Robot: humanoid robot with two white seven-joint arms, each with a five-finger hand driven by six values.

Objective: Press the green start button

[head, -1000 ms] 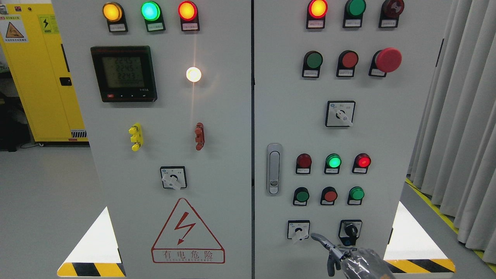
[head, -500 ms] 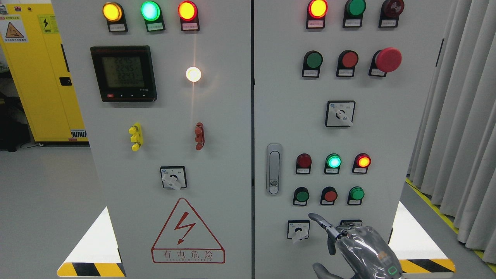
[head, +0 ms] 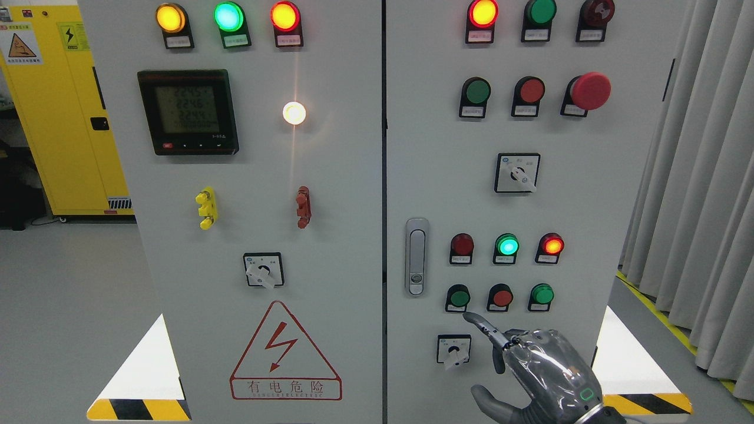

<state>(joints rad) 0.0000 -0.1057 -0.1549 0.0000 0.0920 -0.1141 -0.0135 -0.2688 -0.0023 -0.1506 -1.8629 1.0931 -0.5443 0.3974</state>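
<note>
My right hand (head: 500,359) comes in from the lower right in front of the right cabinet door (head: 577,200). Its index finger (head: 480,330) is stretched out up and to the left, and the other fingers are curled; it holds nothing. The fingertip is just below and right of the dark green push button (head: 458,298) at the left of the lower button row, with a small gap between them. A red button (head: 501,297) and a brighter green button (head: 542,293) sit to its right. Another green button (head: 476,91) is in the upper row. My left hand is not in view.
A white rotary switch (head: 454,350) is left of the hand; the hand hides the black one. Lit indicator lamps (head: 507,244) are above the buttons. A door handle (head: 416,256), a red mushroom stop button (head: 591,90), a yellow cabinet (head: 59,118) and curtains (head: 695,176) are around.
My right hand has risen from the bottom edge, up and slightly left, bringing the index fingertip from beside the rotary switches to just under the lower-left green button. The black rotary switch is now covered.
</note>
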